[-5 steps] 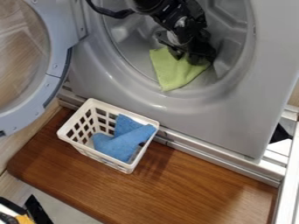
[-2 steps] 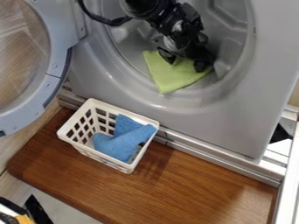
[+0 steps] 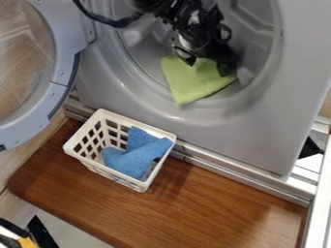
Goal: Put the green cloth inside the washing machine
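One claw point(image 3: 207, 66) hangs spread over one green cloth point(image 3: 190, 83) in one washing machine point(image 3: 242, 131), one basket point(image 3: 107, 170) nearby

Green cloth point(image 3: 192, 85) spread inside grey washing machine point(image 3: 226, 133), lower corner on rim; door point(image 3: 65, 55) open.

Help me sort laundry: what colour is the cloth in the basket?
The cloth in the basket is blue, seen best in the camera view.
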You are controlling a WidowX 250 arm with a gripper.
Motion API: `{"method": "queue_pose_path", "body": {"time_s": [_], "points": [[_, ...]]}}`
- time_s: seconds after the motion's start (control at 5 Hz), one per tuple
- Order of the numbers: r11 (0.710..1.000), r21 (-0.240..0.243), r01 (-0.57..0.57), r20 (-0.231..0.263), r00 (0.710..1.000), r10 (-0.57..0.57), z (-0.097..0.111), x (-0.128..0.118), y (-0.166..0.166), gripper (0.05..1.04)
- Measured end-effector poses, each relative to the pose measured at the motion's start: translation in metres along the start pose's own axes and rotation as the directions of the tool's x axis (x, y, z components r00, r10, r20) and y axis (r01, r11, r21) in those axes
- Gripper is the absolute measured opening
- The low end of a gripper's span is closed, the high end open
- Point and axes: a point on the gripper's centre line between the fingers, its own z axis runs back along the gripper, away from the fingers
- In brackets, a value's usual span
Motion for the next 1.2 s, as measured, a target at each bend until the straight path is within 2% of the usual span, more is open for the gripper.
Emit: {"method": "queue_pose_path", "body": {"time_s": [0.2, 0.4, 0.6, 0.8, 1.0, 1.2], "points": [[1.0, -0.017, -0.009, -0.004, 1.0, 0.009, 0.02, -0.002, 0.001, 1.0], [0.999, -0.037, -0.026, -0.008, 1.0, 0.026, 0.047, -0.015, 0.001, 1.0], [0.997, -0.054, -0.046, -0.033, 0.998, 0.044, 0.065, -0.031, -0.001, 1.0], [0.996, -0.037, -0.078, -0.054, 0.996, 0.076, 0.097, -0.054, 0.0, 1.0], [0.996, -0.025, -0.091, -0.115, 0.989, 0.087, 0.105, -0.068, 0.0, 1.0], [0.995, -0.025, -0.094, -0.12, 0.989, 0.091, 0.105, -0.069, 0.0, 1.0]]}}
